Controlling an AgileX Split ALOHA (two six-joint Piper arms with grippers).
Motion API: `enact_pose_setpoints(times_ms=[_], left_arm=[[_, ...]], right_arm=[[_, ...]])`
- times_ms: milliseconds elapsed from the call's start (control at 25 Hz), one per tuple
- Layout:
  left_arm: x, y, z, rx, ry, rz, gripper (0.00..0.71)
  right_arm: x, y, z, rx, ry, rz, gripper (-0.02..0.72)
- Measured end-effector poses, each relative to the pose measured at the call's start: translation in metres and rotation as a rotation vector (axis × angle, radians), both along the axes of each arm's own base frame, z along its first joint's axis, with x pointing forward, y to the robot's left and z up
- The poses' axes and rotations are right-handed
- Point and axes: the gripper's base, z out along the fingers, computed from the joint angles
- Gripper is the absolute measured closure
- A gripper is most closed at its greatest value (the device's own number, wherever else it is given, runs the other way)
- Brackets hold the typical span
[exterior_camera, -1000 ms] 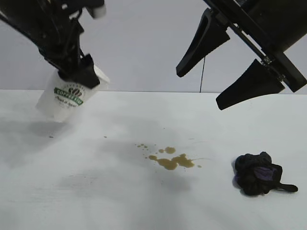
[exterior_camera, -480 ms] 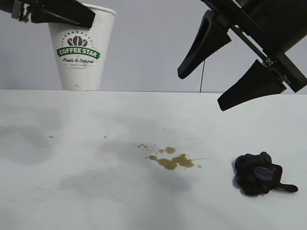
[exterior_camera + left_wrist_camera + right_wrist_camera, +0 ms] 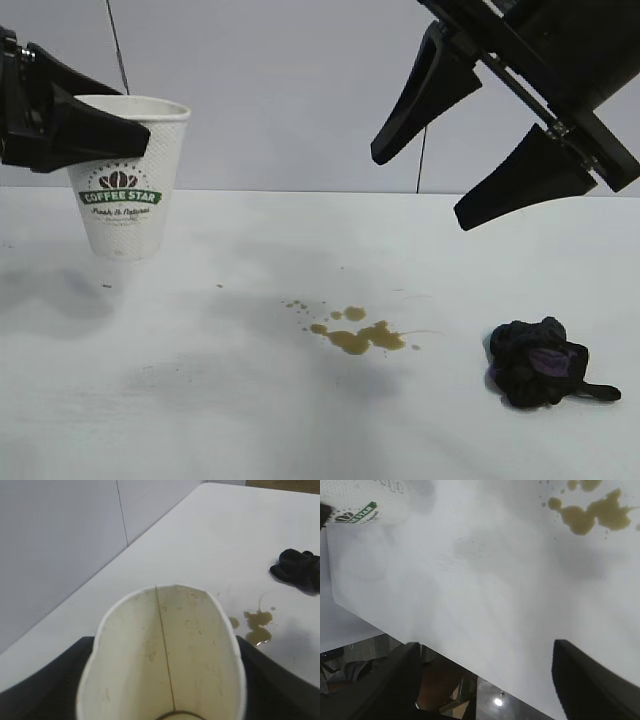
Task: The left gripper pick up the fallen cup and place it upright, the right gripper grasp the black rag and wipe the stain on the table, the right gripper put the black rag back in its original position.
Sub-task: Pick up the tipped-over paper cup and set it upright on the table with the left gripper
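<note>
The white cup (image 3: 122, 190) with its green COFFEE STAR band is upright, mouth up, low over the table (image 3: 200, 400) at the far left; I cannot tell whether its base touches. My left gripper (image 3: 120, 130) is shut on it just below the rim, one finger on each side (image 3: 45, 680). The left wrist view looks down into the cup's stained inside (image 3: 165, 660). The brown stain (image 3: 360, 336) lies mid-table. The black rag (image 3: 540, 362) is bunched at the right. High above the rag, my right gripper (image 3: 420, 188) hangs open and holds nothing.
Small droplets (image 3: 295, 305) trail left of the puddle. A grey wall (image 3: 300, 90) rises behind the table's far edge. In the right wrist view the table's edge (image 3: 470, 667) drops off to a dark floor, with the stain (image 3: 590, 515) and the cup (image 3: 370, 502) in sight.
The cup went from tilted low, up to upright near the top of the view, then came down and a little left. The right gripper has hardly moved.
</note>
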Motion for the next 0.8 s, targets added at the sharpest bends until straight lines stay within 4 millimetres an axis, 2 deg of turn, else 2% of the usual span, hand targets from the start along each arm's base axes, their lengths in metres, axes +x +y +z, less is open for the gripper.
enact_pose_setpoints(times_ms=[240, 360, 520, 800], left_arm=[[0.014, 0.000, -0.017, 0.054, -0.078, -0.060, 0.204], [0.014, 0.000, -0.017, 0.084, -0.133, -0.097, 0.206], [0.014, -0.001, -0.017, 0.066, -0.109, -0.084, 0.199], [0.014, -0.001, -0.017, 0.037, -0.064, -0.056, 0.054]], right_arm=[[0.000, -0.001, 0.000, -0.007, -0.006, -0.001, 0.209], [0.001, -0.001, 0.000, -0.008, -0.014, -0.006, 0.209], [0.002, -0.001, 0.000, -0.009, -0.022, -0.012, 0.209], [0.004, -0.001, 0.000, -0.009, -0.037, -0.023, 0.209]])
